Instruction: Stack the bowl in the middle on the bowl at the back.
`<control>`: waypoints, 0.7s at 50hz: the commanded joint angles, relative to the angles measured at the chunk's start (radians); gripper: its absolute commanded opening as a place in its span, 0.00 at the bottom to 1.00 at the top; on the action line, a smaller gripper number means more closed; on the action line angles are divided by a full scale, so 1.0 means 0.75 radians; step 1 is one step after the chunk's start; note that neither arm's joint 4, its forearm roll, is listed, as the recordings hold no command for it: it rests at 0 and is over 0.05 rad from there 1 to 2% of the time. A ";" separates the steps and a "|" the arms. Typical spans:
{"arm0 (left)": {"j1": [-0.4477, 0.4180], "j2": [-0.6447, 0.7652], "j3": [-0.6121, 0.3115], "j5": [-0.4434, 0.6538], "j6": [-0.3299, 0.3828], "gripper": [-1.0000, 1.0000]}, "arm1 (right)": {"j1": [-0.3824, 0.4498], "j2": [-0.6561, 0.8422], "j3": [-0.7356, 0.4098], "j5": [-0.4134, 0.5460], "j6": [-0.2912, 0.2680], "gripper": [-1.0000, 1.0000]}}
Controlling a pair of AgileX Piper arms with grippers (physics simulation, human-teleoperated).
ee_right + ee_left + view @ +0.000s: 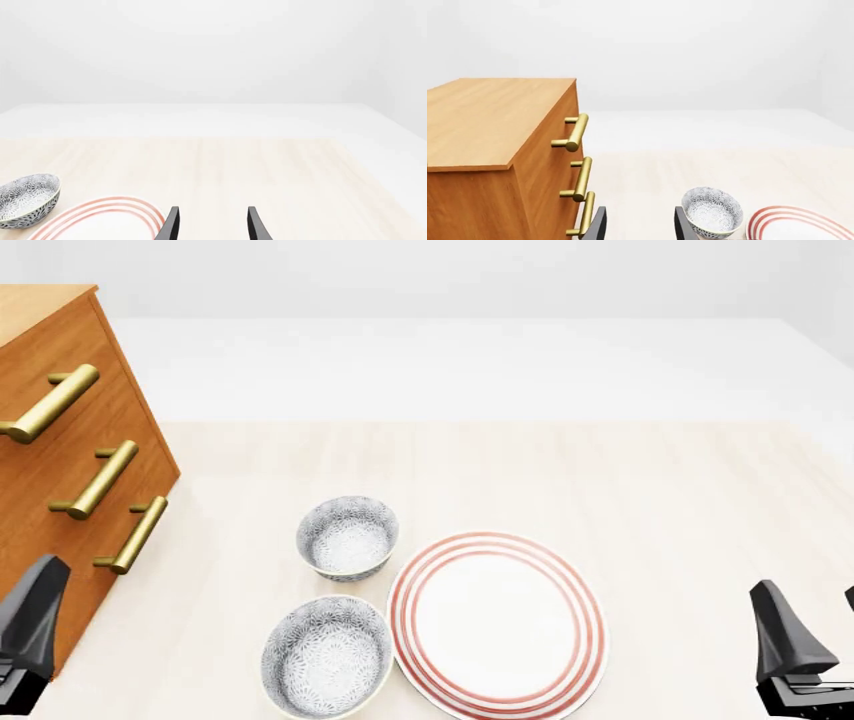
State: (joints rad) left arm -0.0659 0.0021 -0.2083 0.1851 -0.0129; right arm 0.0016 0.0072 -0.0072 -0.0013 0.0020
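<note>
Two small speckled blue-grey bowls stand left of centre in the front view. The bowl at the back (347, 537) is the farther one, and the bowl in the middle (327, 655) sits just in front of it, near the table's front edge. The back bowl also shows in the wrist views (712, 211) (27, 197). My left gripper (639, 227) is open and empty beside the dresser, well left of both bowls. My right gripper (212, 227) is open and empty too, far right of the plate.
A large white plate with red rings (497, 620) lies right beside both bowls. A wooden dresser (60, 470) with brass handles (100, 480) stands along the left side, close to my left gripper's finger (34, 625).
</note>
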 commanded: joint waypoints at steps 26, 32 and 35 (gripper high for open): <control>-0.340 0.628 -0.435 0.504 -0.219 1.00 | 0.003 0.006 -0.001 0.000 0.016 1.00; -0.353 0.741 -0.444 0.515 -0.267 1.00 | 0.002 0.007 -0.001 -0.001 0.019 1.00; -0.419 0.799 -0.438 0.509 -0.302 1.00 | 0.002 0.006 -0.001 0.000 0.018 1.00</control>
State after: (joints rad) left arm -0.3119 0.4518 -0.5162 0.5385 -0.1720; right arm 0.0035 0.0110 -0.0080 -0.0008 0.0137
